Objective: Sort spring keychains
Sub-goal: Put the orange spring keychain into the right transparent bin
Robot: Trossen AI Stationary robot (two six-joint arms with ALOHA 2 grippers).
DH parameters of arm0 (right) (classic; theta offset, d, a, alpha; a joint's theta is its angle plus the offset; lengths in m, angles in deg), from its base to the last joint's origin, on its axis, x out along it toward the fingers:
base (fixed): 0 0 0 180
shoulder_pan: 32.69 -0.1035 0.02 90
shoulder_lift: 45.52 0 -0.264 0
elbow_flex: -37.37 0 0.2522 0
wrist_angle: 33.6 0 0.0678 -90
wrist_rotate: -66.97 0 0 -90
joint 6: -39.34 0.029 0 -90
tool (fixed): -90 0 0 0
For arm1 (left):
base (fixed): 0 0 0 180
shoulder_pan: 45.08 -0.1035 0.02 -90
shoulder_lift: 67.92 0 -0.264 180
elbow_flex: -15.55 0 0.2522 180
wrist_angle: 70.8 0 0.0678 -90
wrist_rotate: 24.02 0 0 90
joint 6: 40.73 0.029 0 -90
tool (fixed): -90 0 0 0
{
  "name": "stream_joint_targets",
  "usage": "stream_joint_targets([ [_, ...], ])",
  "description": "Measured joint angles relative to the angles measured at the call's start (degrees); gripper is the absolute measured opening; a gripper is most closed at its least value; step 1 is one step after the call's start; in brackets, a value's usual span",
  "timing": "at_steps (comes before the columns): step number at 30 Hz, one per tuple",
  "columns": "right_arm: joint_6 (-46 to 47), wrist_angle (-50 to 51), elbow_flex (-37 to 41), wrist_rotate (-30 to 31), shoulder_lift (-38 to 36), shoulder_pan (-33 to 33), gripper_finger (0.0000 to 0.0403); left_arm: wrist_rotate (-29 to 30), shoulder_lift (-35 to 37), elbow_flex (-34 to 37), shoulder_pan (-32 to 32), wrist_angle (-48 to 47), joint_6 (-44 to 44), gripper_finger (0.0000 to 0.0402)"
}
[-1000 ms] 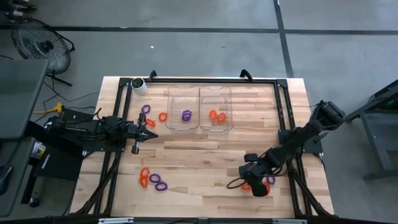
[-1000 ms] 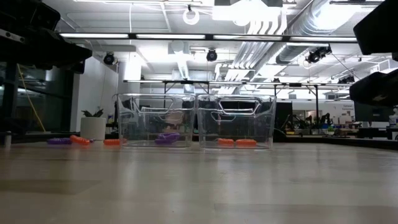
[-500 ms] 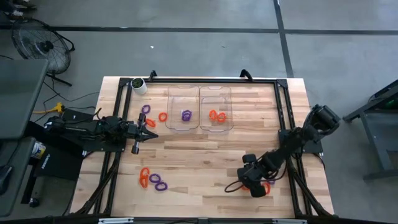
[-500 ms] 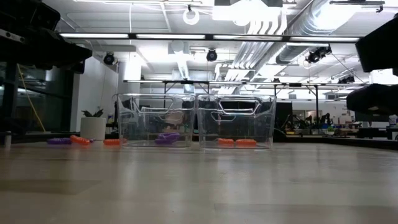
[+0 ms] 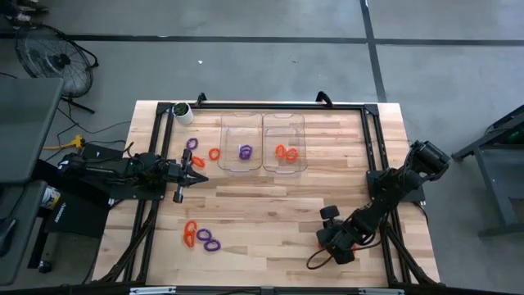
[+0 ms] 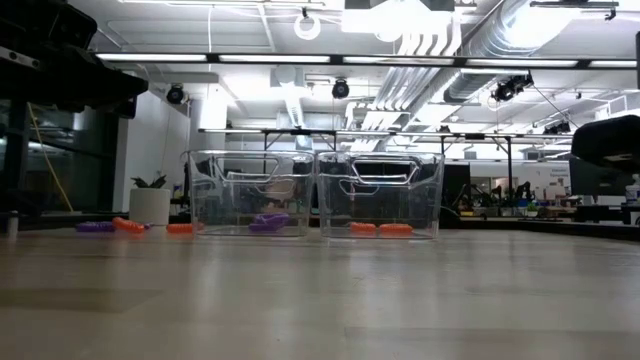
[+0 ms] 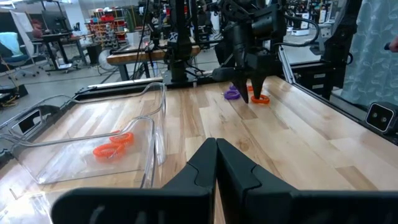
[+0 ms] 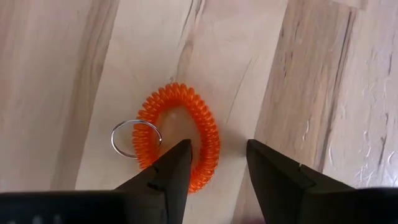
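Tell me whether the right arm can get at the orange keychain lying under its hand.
Probably yes. The right hand hangs directly over the orange keychain with its fingers apart, one on each side of the coil's edge. Nothing lies between them, and only bare table surrounds the coil.

Orange keychain [image 8: 186,140], silver ring [image 8: 134,138]; pale wood table [image 8: 56,74].

**What I can't make out from here**

From overhead, the right gripper [image 5: 336,246] covers the spring keychains beneath it; I see only a sliver of orange. In its wrist view, one finger [image 8: 169,171] hides part of the orange keychain [image 8: 186,134]. In the low view the right arm [image 6: 610,140] is cut off at the edge.
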Motion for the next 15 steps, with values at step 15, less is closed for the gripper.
stream_joint_targets([
  [15,1.1,-0.2,0.1,-0.9,0.0,0.0,0.0015,0.0,0.0,0.0,0.0,0.0,0.0,0.0001],
])
